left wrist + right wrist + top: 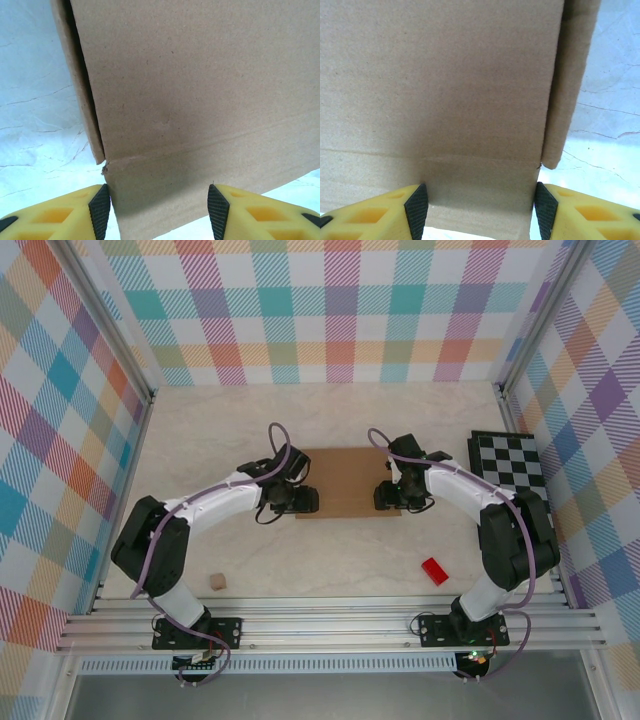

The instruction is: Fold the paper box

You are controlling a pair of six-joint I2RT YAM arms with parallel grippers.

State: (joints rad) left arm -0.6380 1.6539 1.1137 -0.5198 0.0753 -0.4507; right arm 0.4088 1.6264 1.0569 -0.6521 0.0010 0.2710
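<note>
Pale marbled table (pixel 200 430), plaid walls around. You see the paper box (pixel 345 475) lying flat at mid-table, long axis left to right. Bare surface lies open beyond its far edge. The left gripper (pixel 300 502) and right gripper (pixel 387 497) stand at its near corners, jaws spread, with a near flap between each pair of pads (pixel 100 210).

The paper box (pixel 348 480) is plain brown corrugated cardboard. It lies flat at the middle of the table, its long side running left to right. Up close, a scored crease crosses the panel near its edge. At each end, a narrow side flap is bent away from the panel, leaving a dark gap.
</note>
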